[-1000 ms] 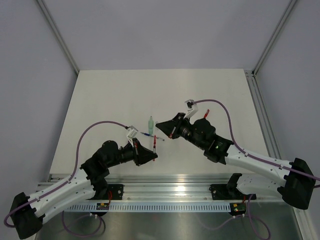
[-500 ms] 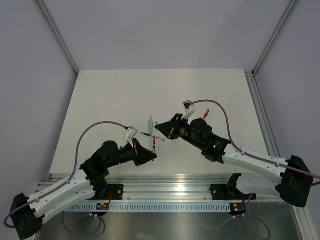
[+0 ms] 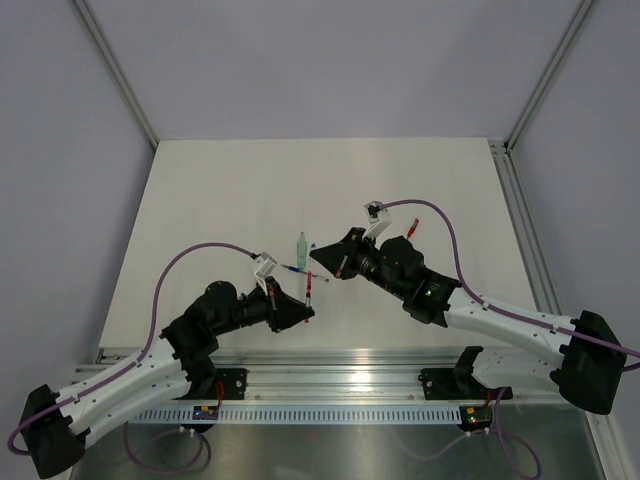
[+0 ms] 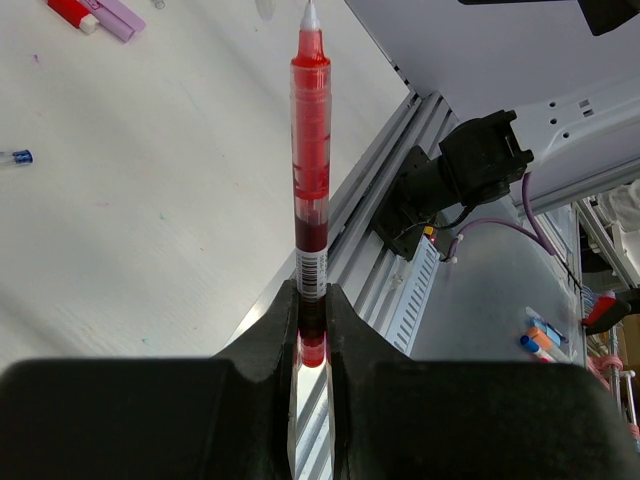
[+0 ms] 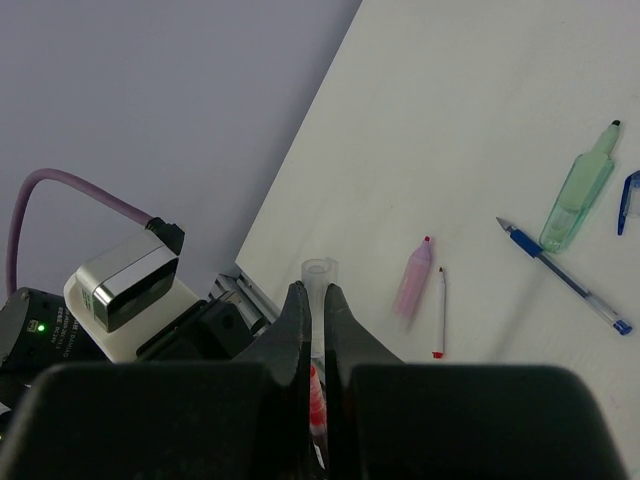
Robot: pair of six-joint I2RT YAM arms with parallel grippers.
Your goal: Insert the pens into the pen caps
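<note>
Two pieces are up off the table [image 3: 220, 200], one in each of my hands. My left gripper [image 4: 312, 300] is pinched on the tail end of the red pen [image 4: 310, 150]. Its long axis runs straight out from the fingers, pale tip aimed toward the table's far side. My right gripper [image 5: 312, 300] is pressed together on a clear-mouthed pen cap [image 5: 320, 270], which pokes past the fingertips with what looks like its open end leading.

From above, the cap sits just right of the pen's tip and a little beyond it, near but not touching. The mating turns on bringing the two axes into one line, and for now they seem angled to each other.

Compared with a second ago, my right arm has come down slightly, the left has stayed put, and both grips are unchanged. Farther out on the table lie a blue pen [image 5: 560, 272], a pale green highlighter [image 5: 578, 195] and a pale pink highlighter [image 5: 413, 280].
</note>
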